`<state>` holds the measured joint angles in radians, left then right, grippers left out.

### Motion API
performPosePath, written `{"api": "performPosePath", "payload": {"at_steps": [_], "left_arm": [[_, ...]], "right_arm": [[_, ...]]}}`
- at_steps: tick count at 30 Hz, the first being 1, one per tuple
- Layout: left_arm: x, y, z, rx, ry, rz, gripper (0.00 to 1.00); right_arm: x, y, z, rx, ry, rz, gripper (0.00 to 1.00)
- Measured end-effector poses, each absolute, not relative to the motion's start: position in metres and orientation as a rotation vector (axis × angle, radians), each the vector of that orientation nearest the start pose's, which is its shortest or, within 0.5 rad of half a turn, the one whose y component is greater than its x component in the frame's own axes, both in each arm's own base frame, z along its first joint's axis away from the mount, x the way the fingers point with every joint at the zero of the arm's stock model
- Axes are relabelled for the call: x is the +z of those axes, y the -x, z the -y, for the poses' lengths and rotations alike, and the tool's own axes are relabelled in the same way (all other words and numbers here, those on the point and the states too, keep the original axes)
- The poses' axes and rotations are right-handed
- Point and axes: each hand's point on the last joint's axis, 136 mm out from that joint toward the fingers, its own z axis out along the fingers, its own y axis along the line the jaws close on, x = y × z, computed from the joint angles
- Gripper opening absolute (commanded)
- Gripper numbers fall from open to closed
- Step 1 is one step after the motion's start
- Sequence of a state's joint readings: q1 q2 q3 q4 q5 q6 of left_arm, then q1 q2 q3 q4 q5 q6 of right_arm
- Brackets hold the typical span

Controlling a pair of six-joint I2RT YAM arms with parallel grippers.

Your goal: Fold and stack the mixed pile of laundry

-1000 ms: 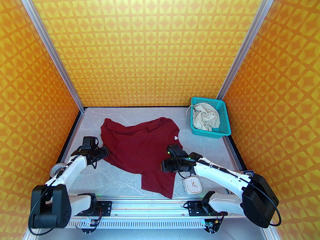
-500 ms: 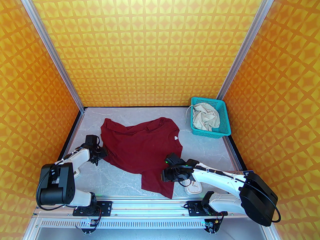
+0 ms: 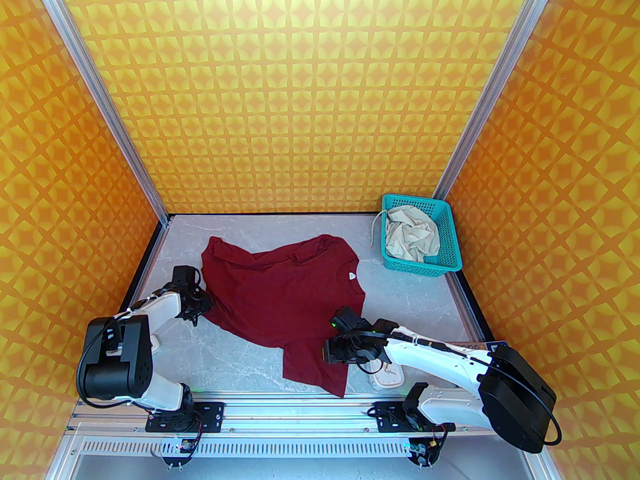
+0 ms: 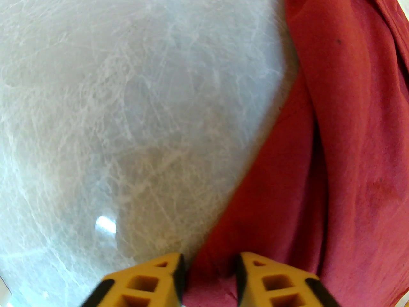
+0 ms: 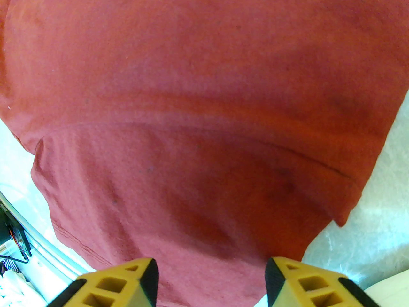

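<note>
The right arm (image 3: 440,353) has moved only slightly toward the near edge, and its jaws still sit over the lower part of the shirt (image 3: 285,293). The left arm (image 3: 150,313) has pulled its elbow back and up, and the left jaws have narrowed at the shirt's left edge.

From the left wrist, the red cloth (image 4: 335,139) runs right in between the two yellow tips, with only a slim gap left. I can't tell whether they are actually pinching it. From the right wrist, the right jaws stand well apart with nothing between them, hovering over a flat stretch of shirt (image 5: 204,107) near its hem.

The shirt lies spread and rumpled across the middle of the grey desk (image 3: 240,363). The cream shorts (image 3: 410,238) sit bunched in the teal basket (image 3: 420,266) at the far right corner, a drawstring hanging over its left rim. A small white clock (image 3: 392,379) peeks out from under the right arm.
</note>
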<state>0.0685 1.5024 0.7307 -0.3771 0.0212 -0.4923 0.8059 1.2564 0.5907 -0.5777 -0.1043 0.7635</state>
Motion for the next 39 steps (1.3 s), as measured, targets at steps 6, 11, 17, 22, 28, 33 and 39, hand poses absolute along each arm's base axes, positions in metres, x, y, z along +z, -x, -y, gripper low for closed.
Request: {"api": "performPosePath", "payload": {"at_steps": [6,11,17,22,28,33,39], "left_arm": [[0.039,-0.315,-0.018,-0.163,0.718,-2.579,0.00],[0.051,-0.313,-0.017,-0.171,0.694,-2.547,0.00],[0.067,-0.311,-0.017,-0.182,0.672,-2.492,0.00],[0.068,-0.307,-0.016,-0.186,0.665,-2.489,0.00],[0.097,-0.309,-0.011,-0.227,0.619,-2.403,0.00],[0.149,-0.312,-0.007,-0.273,0.553,-2.228,0.00],[0.206,-0.316,0.006,-0.332,0.454,-2.098,0.00]], "right_arm": [[0.023,-0.155,-0.186,0.439,0.064,-2.961,0.59],[0.023,-0.155,-0.179,0.388,0.056,-2.959,0.59],[0.017,-0.157,-0.178,0.378,0.024,-2.953,0.55],[0.013,-0.158,-0.174,0.324,-0.023,-2.975,0.35],[0.014,-0.161,-0.165,0.248,-0.050,-2.964,0.00],[0.040,-0.191,-0.191,0.401,-0.045,-2.796,0.00],[0.161,-0.247,-0.211,0.486,-0.018,-2.448,0.00]]}}
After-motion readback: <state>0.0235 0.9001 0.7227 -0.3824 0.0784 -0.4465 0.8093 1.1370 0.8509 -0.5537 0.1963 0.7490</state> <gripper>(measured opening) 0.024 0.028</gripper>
